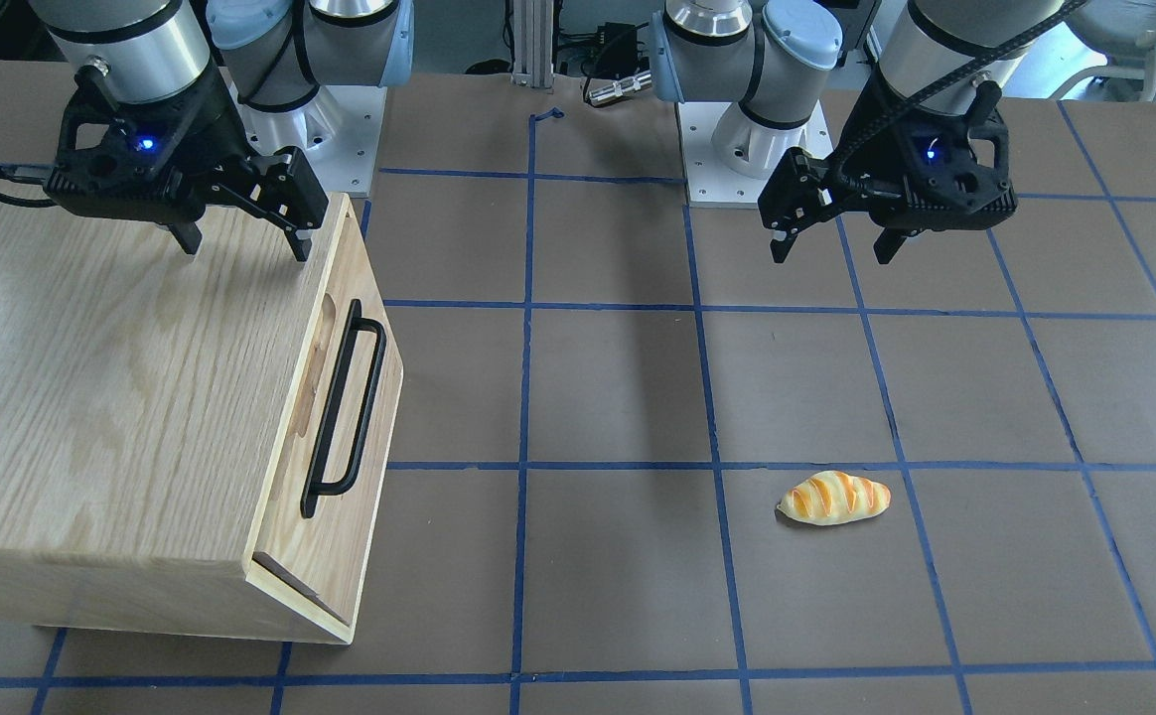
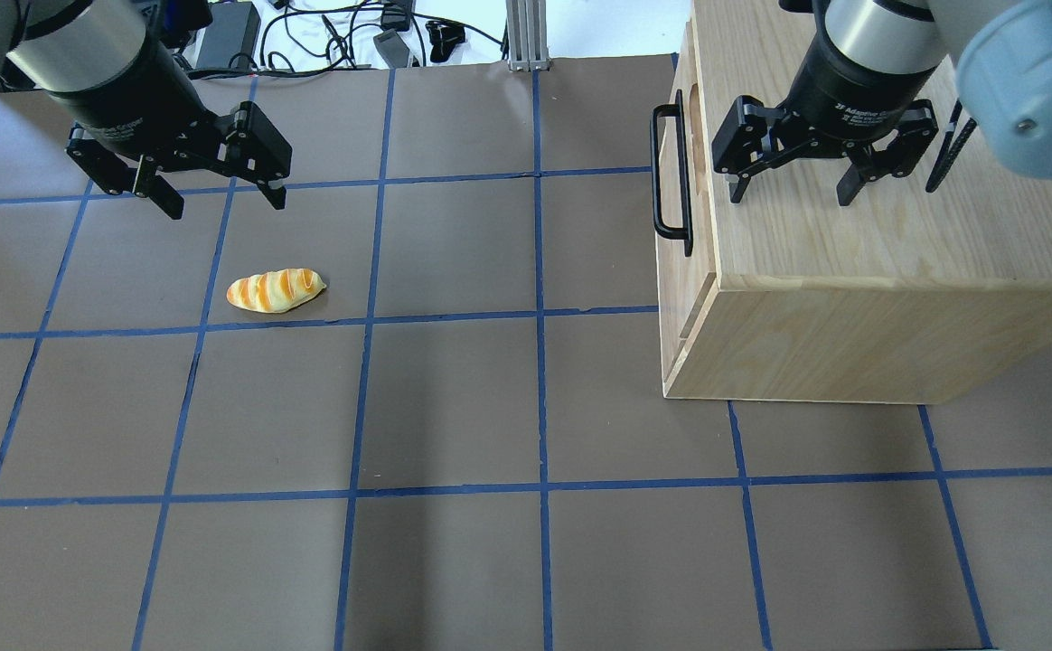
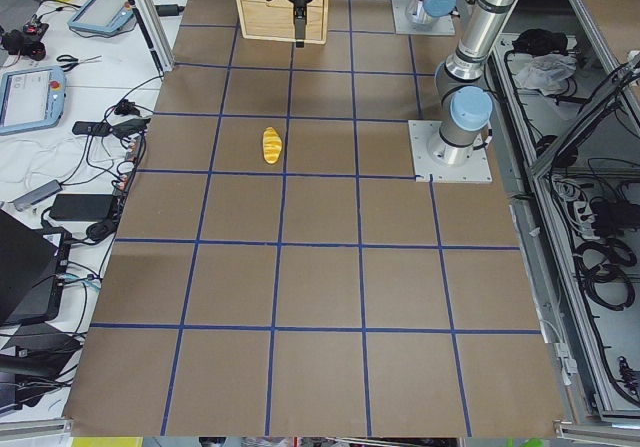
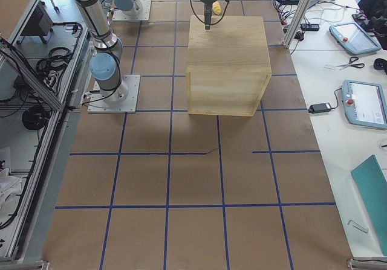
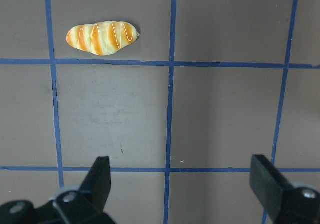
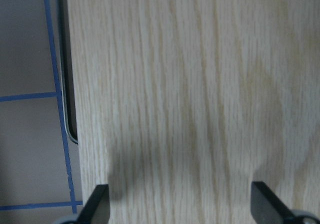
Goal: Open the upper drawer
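**Both tools wide open and holding nothing; drawer shut**

The right tool [image 1: 243, 246] hangs over the top of the large oak-grain wooden cabinet [image 1: 91, 397], its 2 fingers spread wide and gripping nothing. The upper drawer [image 1: 290, 516], a pale-wood front panel, sits below that tool on the cabinet face turned toward the left tool [image 1: 830, 254], flush with the cabinet body. Its long black metal bar handle [image 1: 345, 407] sits just below an oval recess, apart from the right tool's fingertips. The left tool, fingers also parted and holding nothing, hovers above the brown worktop with blue tape grid [image 1: 618, 397]. A small orange-striped toy bread loaf [image 1: 833, 497] lies ahead of it, away from the robot's base.
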{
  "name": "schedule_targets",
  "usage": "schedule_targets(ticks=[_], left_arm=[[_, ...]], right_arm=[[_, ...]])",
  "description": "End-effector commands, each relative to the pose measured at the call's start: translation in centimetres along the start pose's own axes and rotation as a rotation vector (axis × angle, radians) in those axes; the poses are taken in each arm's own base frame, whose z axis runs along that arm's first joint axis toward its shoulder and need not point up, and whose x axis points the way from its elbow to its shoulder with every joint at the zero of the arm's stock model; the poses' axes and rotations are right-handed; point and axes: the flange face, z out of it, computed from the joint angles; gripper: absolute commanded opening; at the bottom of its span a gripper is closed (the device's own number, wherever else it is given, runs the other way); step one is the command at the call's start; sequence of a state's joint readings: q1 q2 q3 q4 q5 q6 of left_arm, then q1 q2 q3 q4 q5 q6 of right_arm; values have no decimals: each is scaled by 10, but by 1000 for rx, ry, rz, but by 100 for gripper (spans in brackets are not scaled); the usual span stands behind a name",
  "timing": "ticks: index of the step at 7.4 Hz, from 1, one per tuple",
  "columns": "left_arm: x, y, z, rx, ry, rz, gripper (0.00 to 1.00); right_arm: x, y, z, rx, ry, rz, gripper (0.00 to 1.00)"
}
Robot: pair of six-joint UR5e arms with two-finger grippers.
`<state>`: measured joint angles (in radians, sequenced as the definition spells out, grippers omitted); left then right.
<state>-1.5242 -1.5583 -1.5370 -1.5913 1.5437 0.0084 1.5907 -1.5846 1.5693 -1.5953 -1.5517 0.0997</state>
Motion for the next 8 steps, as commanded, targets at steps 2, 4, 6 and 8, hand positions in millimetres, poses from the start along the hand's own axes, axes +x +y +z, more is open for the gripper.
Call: schedule_targets(ticks=[2, 4, 6, 8], left_arm=[[-3, -5, 6, 4, 8, 8, 100], [-5, -6, -4, 25, -2, 4, 100], [-5, -1, -13, 42, -10, 2, 100], [-4, 2, -5, 17, -9, 5, 100]], right_arm=[[0, 0, 0, 0, -1, 0, 100], [1, 0, 0, 0, 1, 2, 100], [0, 0, 0, 0, 1, 0, 100], [0, 0, 0, 0, 1, 0, 100]])
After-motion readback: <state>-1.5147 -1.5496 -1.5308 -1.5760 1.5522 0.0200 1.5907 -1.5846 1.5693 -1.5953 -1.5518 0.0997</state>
